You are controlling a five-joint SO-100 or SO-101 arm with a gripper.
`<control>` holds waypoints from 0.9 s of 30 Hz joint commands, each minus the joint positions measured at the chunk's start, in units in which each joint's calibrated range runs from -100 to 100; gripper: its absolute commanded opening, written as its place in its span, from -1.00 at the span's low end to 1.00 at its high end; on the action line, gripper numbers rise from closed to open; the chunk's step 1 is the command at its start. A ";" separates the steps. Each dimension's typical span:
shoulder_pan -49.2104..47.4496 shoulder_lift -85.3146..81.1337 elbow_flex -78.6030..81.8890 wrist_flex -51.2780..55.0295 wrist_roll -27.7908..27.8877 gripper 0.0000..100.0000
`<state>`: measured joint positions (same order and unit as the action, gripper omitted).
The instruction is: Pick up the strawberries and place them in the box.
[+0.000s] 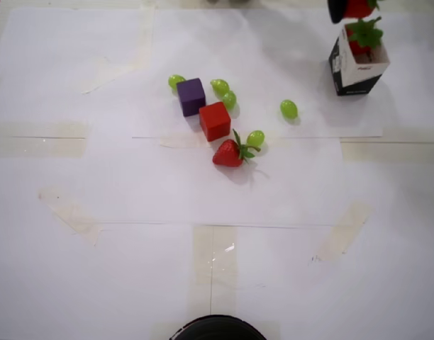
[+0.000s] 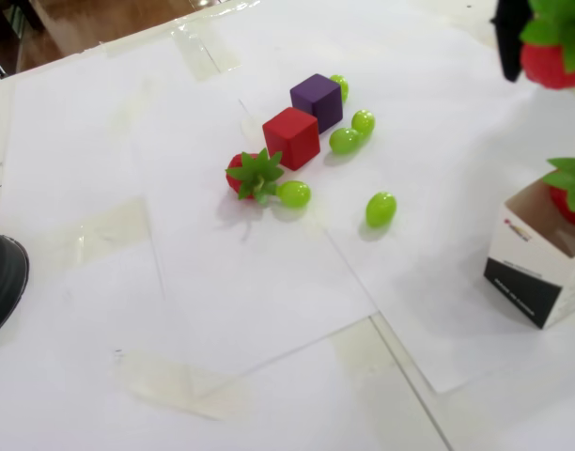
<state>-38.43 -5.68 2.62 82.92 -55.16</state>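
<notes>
One strawberry (image 1: 356,7) hangs in the air at the top right edge of the overhead view, just above the box (image 1: 342,64), with my gripper (image 1: 350,10) shut on it. In the fixed view only one dark finger (image 2: 510,30) shows beside the held strawberry (image 2: 551,58); the rest of the gripper (image 2: 556,62) is cut off. The black-sided box (image 2: 530,272) holds a second strawberry (image 2: 573,195), also seen from overhead (image 1: 362,37). A third strawberry (image 1: 229,153) lies on the paper mid-table (image 2: 253,175).
A purple cube (image 1: 191,95) and a red cube (image 1: 215,120) sit next to the lying strawberry, with several green grapes around them, one apart (image 1: 288,109). A dark round object (image 1: 217,328) pokes in at the near table edge. Tape strips cross the white paper.
</notes>
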 commanded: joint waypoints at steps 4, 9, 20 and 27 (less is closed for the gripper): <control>-3.26 -1.63 2.19 -7.43 -0.98 -0.75; -4.00 -1.46 7.65 -13.07 -1.32 -0.75; -3.63 -0.86 15.56 -19.04 -1.47 -0.74; -4.37 -0.77 21.19 -25.41 -2.30 -0.70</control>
<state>-42.17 -5.68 22.08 61.03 -57.07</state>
